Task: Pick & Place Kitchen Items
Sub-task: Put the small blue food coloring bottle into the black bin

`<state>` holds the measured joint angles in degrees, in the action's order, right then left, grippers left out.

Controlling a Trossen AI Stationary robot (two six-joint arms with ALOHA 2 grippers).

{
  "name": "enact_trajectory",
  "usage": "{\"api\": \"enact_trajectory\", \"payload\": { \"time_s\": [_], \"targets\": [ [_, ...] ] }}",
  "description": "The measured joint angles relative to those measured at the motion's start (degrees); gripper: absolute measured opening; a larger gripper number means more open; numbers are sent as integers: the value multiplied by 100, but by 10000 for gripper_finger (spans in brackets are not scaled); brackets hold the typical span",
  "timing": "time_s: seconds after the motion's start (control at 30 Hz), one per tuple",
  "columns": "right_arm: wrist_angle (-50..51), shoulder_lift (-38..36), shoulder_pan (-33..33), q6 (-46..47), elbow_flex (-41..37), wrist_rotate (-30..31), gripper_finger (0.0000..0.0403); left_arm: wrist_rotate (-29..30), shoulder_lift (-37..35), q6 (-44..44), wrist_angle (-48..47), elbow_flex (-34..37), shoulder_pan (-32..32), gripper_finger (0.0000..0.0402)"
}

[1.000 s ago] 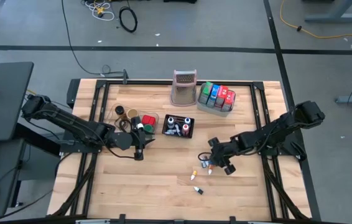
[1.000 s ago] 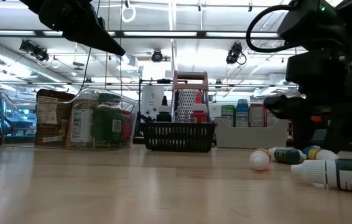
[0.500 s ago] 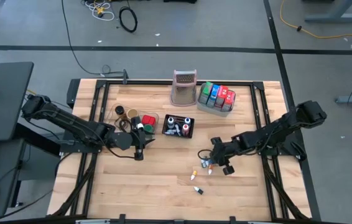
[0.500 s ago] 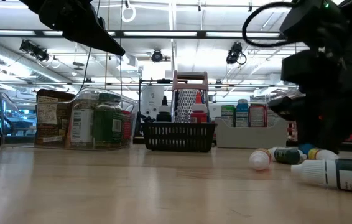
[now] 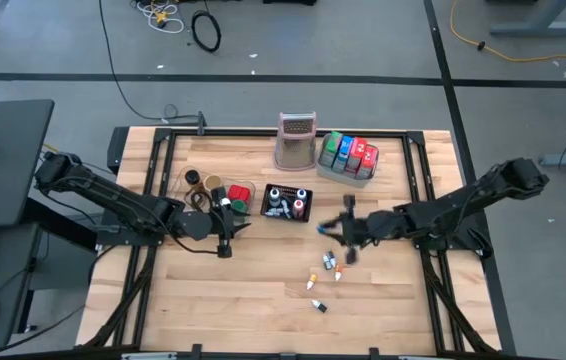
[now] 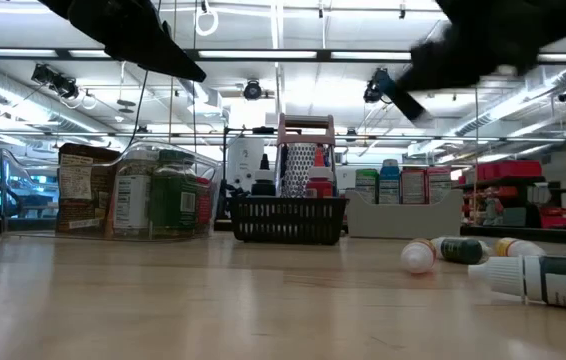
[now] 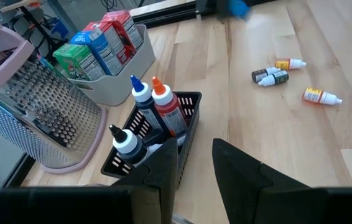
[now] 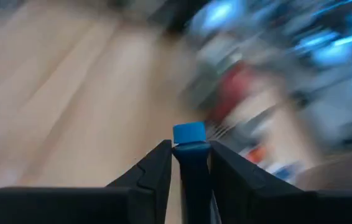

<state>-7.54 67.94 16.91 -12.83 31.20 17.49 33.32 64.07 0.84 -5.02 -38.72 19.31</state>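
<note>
Over the middle of the desk (image 5: 263, 300), the right gripper (image 8: 191, 163) is up in the air with a small blue-capped bottle (image 8: 189, 138) pinched between its fingers, so I'd say this is the carry step: one bottle picked, not yet dropped off. It sits just to the right of the black mesh basket (image 5: 289, 203), which already has a few little bottles standing in it, so that looks like the likely destination. Next move probably calls for lining up over a free spot in the basket, lowering without knocking the ones inside, then letting go. Four or so loose bottles (image 5: 325, 271) lie on the wood nearer the front edge, waiting their turn. The left gripper (image 7: 194, 168) hangs beside the basket's left side, fingers only slightly apart, holding nothing.
</note>
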Motion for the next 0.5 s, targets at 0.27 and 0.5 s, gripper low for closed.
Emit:
{"api": "enact_trajectory", "payload": {
  "time_s": [0.27,0.5],
  "targets": [
    [-3792,969,-414,0,17,622,109,0,-1,-278,110,0,0,110],
    [-5163,2425,-800,336,229,-129,109,2,0,-315,206,0,0,110]
  ]
}}
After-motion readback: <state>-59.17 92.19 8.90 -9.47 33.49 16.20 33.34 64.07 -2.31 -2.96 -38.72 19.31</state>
